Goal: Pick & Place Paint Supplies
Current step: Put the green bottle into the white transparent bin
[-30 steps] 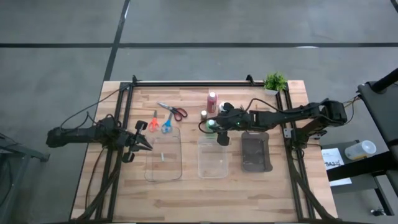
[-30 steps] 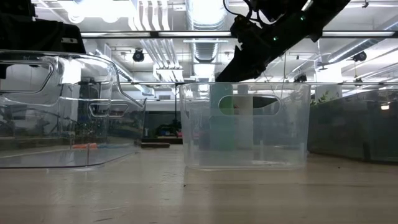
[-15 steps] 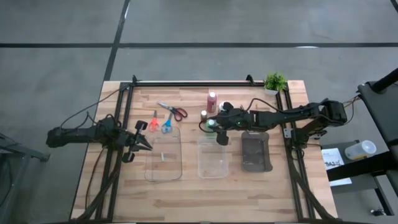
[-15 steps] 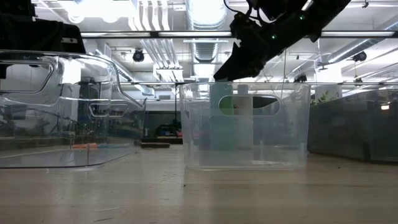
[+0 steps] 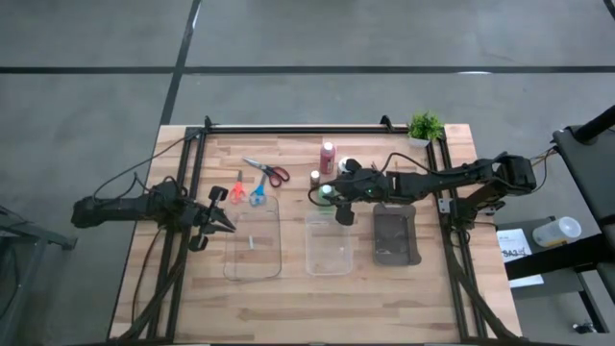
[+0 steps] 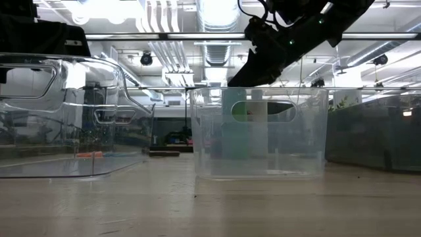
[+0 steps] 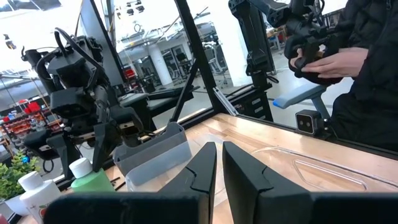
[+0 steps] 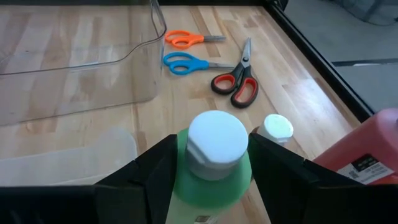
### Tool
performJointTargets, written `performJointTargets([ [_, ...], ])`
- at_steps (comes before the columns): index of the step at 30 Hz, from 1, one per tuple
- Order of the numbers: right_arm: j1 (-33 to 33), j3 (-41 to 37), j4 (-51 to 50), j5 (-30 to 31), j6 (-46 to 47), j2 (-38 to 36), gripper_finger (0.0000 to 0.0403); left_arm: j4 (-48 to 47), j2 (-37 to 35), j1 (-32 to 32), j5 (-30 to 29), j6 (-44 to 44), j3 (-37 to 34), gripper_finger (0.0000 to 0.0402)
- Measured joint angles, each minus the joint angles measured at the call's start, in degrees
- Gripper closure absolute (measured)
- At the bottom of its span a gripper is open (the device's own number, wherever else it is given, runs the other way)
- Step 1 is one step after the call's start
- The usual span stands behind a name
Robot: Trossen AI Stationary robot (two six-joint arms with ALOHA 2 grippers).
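My right gripper (image 5: 331,192) (image 8: 213,140) reaches in from the table's right and is shut on a green paint bottle (image 8: 214,183) (image 5: 327,193) with a white cap, just beyond the far end of the middle clear tray (image 5: 329,245). A red bottle (image 5: 328,157) and a small white-capped bottle (image 5: 314,177) stand upright on the table beyond it. Red (image 5: 273,173), orange (image 5: 236,190) and blue (image 5: 258,193) scissors lie flat on the wood. My left gripper (image 5: 229,224) (image 7: 219,165) waits shut at the left, pointing level. My right gripper pinches the green bottle between its two fingers (image 8: 157,174), on the two sides of the bottle's shoulder (image 8: 181,158) just below the cap. The fingers slant down at it from the table's right. The bottle is upright; whether its base is off the table I cannot tell.
A second clear tray (image 5: 253,242) lies left of the middle one and a dark grey tray (image 5: 397,234) right of it. A small potted plant (image 5: 424,126) stands at the far right corner. In the left wrist view a person's hands (image 7: 323,59) show beyond the table.
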Motion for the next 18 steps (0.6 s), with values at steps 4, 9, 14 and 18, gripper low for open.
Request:
performJointTargets([
  [4,0.0,0.1,0.4,0.0,-0.2,0.0,0.0209,0.0,0.0,0.0,0.0,0.0,0.0,0.0366],
  [9,0.0,0.0,1.0,0.0,-0.2,0.0,0.0209,0.0,0.0,0.0,0.0,0.0,0.0,0.0366],
  [14,0.0,0.0,1.0,0.0,0.0,0.0,0.0234,0.0,0.0,0.0,0.0,0.0,0.0,0.0366],
  [18,0.0,0.0,1.1,0.0,0.2,0.0,0.0281,0.0,0.0,0.0,0.0,0.0,0.0,0.0366],
])
